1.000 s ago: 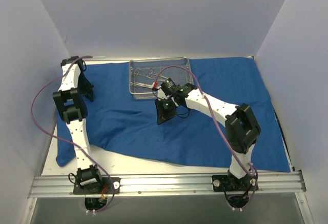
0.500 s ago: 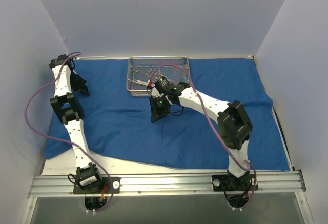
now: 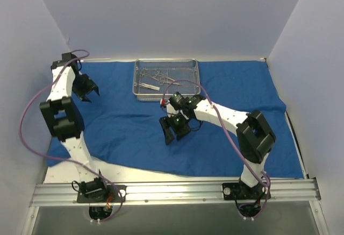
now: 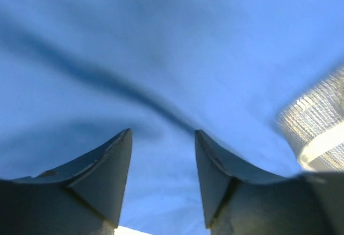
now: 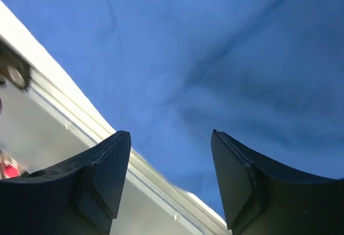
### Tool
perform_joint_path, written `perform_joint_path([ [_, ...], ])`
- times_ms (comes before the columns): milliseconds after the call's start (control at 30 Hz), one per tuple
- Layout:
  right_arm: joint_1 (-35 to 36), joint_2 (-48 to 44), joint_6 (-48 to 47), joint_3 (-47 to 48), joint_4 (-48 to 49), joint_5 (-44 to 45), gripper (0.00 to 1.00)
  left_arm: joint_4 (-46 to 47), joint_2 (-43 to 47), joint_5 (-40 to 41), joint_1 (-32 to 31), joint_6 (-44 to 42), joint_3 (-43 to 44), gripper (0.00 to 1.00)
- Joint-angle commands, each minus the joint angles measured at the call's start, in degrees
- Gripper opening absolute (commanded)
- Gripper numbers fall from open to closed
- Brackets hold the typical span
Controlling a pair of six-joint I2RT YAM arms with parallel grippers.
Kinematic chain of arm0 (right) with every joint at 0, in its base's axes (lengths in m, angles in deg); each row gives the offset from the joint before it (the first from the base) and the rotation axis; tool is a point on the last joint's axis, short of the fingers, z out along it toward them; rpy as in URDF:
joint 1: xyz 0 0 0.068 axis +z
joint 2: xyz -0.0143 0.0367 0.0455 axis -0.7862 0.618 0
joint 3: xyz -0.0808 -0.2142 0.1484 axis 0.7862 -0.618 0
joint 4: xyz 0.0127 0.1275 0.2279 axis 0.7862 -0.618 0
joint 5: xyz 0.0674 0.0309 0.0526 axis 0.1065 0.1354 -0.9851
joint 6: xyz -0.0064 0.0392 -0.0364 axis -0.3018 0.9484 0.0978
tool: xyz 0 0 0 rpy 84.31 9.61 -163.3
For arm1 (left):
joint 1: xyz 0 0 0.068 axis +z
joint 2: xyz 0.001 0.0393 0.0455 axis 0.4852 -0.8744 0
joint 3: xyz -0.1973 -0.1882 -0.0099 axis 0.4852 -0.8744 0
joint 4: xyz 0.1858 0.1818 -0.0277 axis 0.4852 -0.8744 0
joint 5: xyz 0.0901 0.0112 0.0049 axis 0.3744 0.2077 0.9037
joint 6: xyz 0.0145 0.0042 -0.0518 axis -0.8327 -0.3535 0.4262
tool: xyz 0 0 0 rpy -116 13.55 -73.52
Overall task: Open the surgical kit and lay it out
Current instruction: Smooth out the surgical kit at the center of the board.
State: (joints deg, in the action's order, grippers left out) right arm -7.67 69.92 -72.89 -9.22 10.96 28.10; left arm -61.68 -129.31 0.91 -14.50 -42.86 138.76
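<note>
Both 2 grippers released, nothing between jaws: left gripper over far-left of blue wrap, right gripper mid-cloth, just near side of mesh tray. Instruments sit in tray, back centre. I'd pinch rumpled near-left edge low, pull outward slow w/o dragging tray.

Royal-blue cloth wrap, silver wire-mesh tray, shiny steel instruments

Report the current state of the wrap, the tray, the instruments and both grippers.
Blue wrap: unfolded, spread over the table, slightly wrinkled.
Mesh tray: uncovered, upright on the wrap at the far middle.
Instruments: lying inside the tray, not laid out yet.
Left gripper: open, empty, over the wrap's far left.
Right gripper: open, empty, over the wrap's middle.
</note>
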Motion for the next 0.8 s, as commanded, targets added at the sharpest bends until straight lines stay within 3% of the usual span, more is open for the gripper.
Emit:
perform_joint_path([
  [0,2.2,-4.5,-3.7,-2.7,-2.7,-2.7,0.63,5.5,15.7,2.2,-1.4,5.6,-14.9,0.60],
  [67,3.2,-4.4,-3.2,-2.9,-2.8,-1.8,0.63,7.0,23.9,1.6,-1.2,6.5,-23.0,0.58],
  [100,3.2,-4.4,-2.2,-2.7,-3.0,-1.3,0.60,7.4,26.4,2.7,-1.0,6.7,-30.0,0.57],
  [233,0.1,-8.1,6.8,-4.7,-0.2,3.6,0.44,5.5,35.5,3.5,1.2,4.1,-39.1,0.56],
  [333,-5.1,-10.2,10.6,-6.2,3.8,0.1,0.42,0.6,39.2,8.1,3.4,2.0,-41.2,0.69],
  [367,-6.1,-9.8,10.6,-5.5,3.2,-0.5,0.43,0.3,40.4,8.8,4.5,1.7,-41.8,0.94],
  [567,-7.7,-6.9,6.8,4.0,-2.3,1.0,0.50,0.9,45.2,8.4,14.1,0.0,-47.2,0.94],
  [767,-7.7,-6.4,6.5,5.3,-2.7,0.8,0.50,-0.1,45.2,8.8,15.3,1.5,-51.5,0.94],
])
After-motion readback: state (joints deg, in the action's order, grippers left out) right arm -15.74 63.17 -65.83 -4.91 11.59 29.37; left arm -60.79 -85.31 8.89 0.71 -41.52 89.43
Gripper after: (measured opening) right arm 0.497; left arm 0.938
